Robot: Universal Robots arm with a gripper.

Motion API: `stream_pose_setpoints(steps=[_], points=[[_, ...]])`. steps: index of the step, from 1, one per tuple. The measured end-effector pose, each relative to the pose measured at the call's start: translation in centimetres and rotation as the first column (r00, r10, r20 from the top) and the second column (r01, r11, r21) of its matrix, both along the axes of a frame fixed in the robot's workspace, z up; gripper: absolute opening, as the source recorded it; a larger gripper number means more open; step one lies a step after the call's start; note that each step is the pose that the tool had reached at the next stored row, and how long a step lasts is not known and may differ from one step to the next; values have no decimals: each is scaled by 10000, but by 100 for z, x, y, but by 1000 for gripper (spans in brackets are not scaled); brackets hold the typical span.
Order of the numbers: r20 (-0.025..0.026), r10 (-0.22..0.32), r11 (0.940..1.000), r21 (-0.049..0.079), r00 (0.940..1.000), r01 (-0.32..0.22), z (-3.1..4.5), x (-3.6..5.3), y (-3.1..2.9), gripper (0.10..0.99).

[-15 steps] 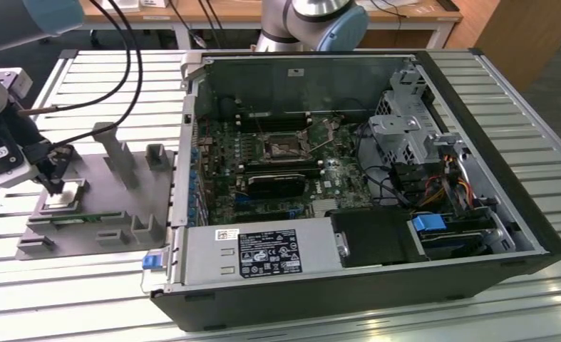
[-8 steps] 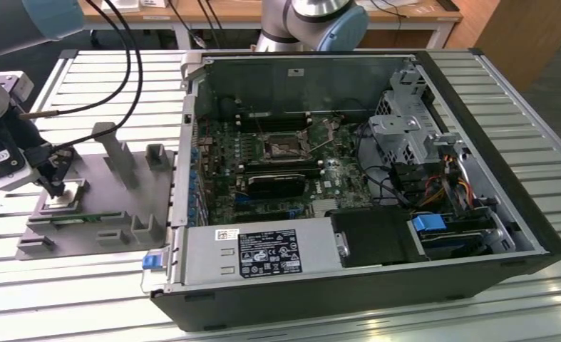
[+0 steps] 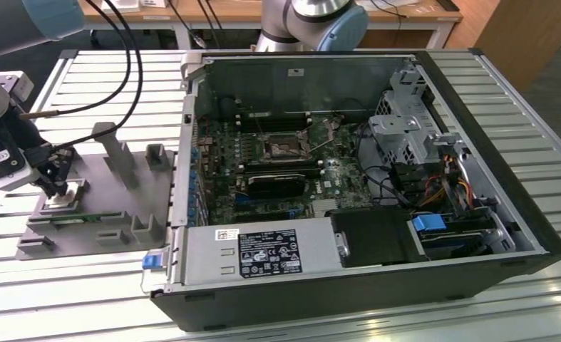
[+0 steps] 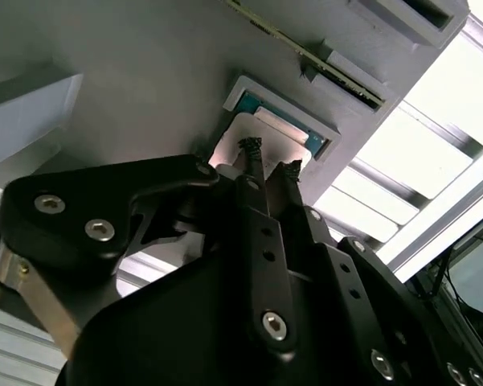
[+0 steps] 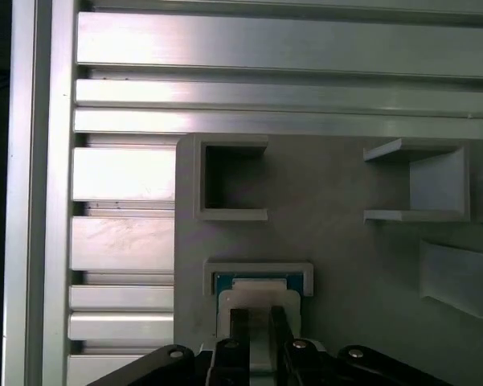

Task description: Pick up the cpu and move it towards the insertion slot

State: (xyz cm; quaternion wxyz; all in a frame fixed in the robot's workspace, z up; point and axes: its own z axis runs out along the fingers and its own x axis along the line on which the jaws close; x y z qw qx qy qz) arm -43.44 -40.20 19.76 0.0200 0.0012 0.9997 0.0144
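- The slatted aluminium table carries everything; I see nothing loose on its bare slats.
- The open computer case takes the middle and the exterior view's right. Its near side wall stands upright between the pickup side and the motherboard, so I judge that any path to the board has to clear that edge.
- The grey fixture plate lies flat at the exterior view's left, just beside the case. Its upright blocks rise between the gripper and the case wall.
- Black cables hang down at the upper left of the exterior view, close above the plate.
- The gripper is low over the plate's far-left corner, right on the cpu's nest. In both wrist views it sits directly over the chip. Its fingers are only slightly apart; I cannot tell whether they are clamped on the cpu.
- The insertion slot is in the upper middle of the motherboard, well apart from the gripper, with a black block just below it.
- The cpu looks seated in its framed nest. By my reading the pickup is at most at contact, and the whole carry to the slot is left.
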Motion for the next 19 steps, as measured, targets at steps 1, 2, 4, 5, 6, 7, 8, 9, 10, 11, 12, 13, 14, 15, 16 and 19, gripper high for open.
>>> stream_pose_setpoints(steps=[1,2,4,5,6,7,8,9,10,11,12,13,14,15,16,19], points=[[0,0,10000,-1,10000,0,0,0,0,290],[0,0,10000,-1,10000,0,0,0,0,290],[0,0,10000,-2,10000,0,0,0,0,349],[0,0,10000,-3,10000,0,0,0,0,408],[0,0,10000,-3,10000,0,0,0,0,467],[0,0,10000,-4,10000,0,0,0,0,467],[0,0,10000,-5,10000,0,0,0,0,525],[0,0,10000,-5,10000,0,0,0,0,525],[-1,0,10000,-6,10000,0,-1,0,0,588],[2,5,10000,-4,10000,-5,-6,0,1,588],[2,36,10000,-5,10000,-36,-13,0,1,588],[1,97,10000,-5,10000,-97,-19,0,1,588],[0,168,9999,-5,9999,-168,-25,0,1,588],[1,220,9998,-5,9998,-220,-32,0,1,588],[1,264,9997,-5,9997,-264,-40,0,1,588],[-7,290,9996,-12,9996,-290,-54,1,0,588]])
